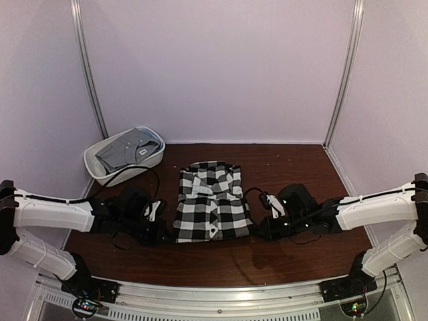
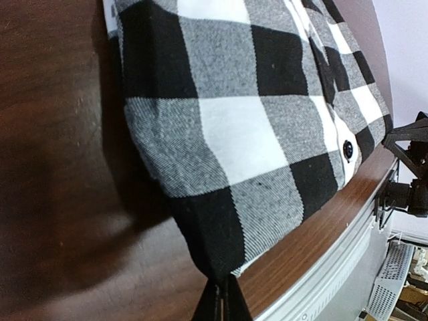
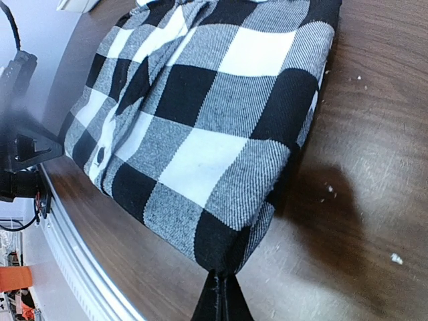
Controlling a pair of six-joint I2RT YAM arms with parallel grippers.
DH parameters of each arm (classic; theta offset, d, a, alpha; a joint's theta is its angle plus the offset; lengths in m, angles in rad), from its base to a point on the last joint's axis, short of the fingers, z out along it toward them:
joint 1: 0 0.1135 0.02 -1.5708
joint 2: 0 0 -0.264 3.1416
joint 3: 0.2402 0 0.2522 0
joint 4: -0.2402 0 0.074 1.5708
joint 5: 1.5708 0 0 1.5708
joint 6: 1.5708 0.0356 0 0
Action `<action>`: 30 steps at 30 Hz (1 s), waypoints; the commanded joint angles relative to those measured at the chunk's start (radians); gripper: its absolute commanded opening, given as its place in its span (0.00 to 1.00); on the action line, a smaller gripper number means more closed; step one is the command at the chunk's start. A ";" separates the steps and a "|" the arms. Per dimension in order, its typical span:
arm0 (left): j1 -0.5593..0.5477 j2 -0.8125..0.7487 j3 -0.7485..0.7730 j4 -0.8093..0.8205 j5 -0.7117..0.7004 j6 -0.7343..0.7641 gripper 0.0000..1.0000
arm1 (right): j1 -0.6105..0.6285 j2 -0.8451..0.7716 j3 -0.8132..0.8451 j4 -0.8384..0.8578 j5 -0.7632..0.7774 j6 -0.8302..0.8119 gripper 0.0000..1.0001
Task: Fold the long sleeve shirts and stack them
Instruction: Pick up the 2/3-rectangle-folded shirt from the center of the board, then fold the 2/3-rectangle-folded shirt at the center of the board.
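The grey shirt sits in the white tub at far left. The left pincer is clamped on the near-left corner of the folded checked shirt, mid-surface, and the right pincer is clamped on its near-right corner. Judged step: final fold, which calls for both corners to rise evenly toward the collar, away from the close near edge and into the open room beyond.

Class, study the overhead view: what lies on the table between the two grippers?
The folded checked shirt, seen in the top view. The left gripper and right gripper each pinch a near corner of it.
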 commanded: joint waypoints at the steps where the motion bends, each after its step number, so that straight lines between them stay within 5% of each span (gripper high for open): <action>1: -0.069 -0.132 -0.024 -0.139 -0.073 -0.058 0.00 | 0.063 -0.112 -0.032 -0.117 0.056 0.069 0.00; 10: -0.111 -0.269 0.071 -0.244 -0.074 -0.046 0.00 | 0.082 -0.222 0.099 -0.280 0.084 0.075 0.00; 15: 0.042 -0.140 0.256 -0.261 0.022 0.119 0.00 | -0.016 -0.097 0.257 -0.242 0.030 0.020 0.00; 22: 0.370 0.326 0.618 -0.143 0.274 0.342 0.00 | -0.309 0.344 0.578 -0.066 -0.078 -0.092 0.00; 30: 0.447 0.919 1.066 -0.084 0.287 0.309 0.00 | -0.429 0.932 1.143 -0.137 -0.168 -0.090 0.00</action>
